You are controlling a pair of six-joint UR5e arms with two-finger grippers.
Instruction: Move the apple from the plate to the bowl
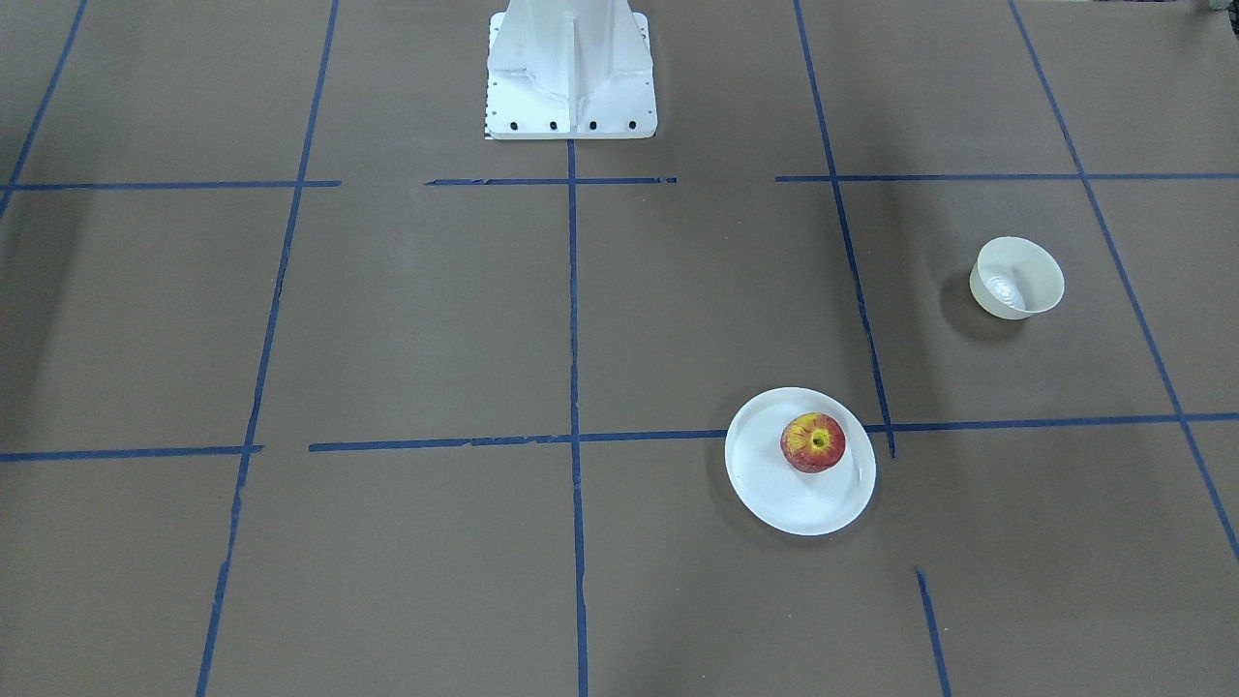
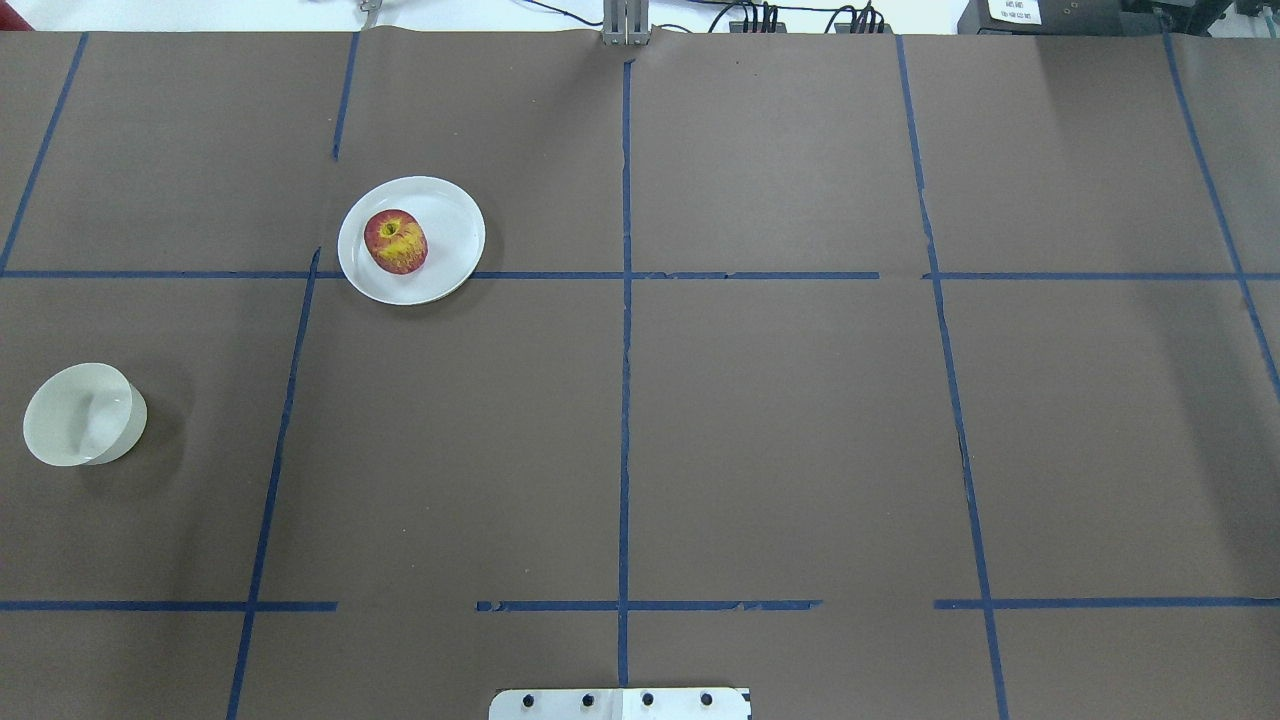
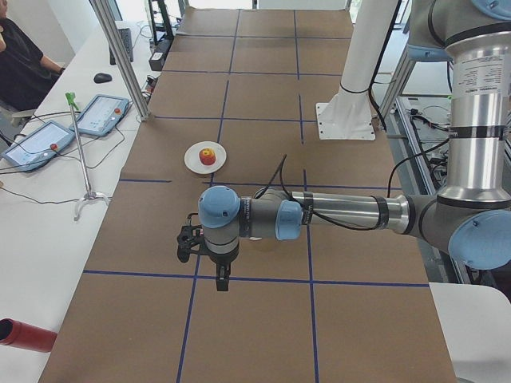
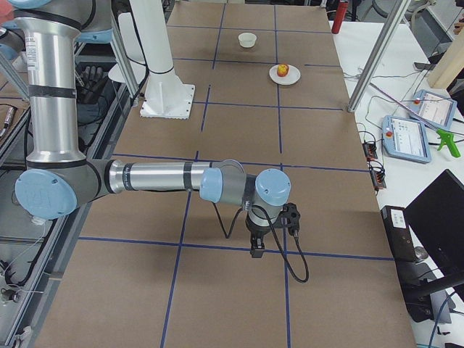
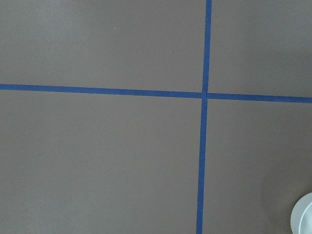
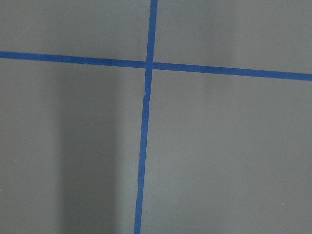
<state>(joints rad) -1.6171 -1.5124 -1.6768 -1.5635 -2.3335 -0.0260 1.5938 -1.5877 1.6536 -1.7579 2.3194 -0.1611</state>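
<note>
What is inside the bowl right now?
Nothing: the bowl shows only its bare glossy floor with a glint of light. The apple sits on the plate, well apart from the bowl. In the front-facing view the bowl's own rim hides its near inner wall.

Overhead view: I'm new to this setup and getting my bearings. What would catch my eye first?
The red apple stands out, sitting on the white plate in the far left part of the table. A small bowl stands empty near the left edge, apart from the plate. Blue tape lines grid the brown table.
</note>
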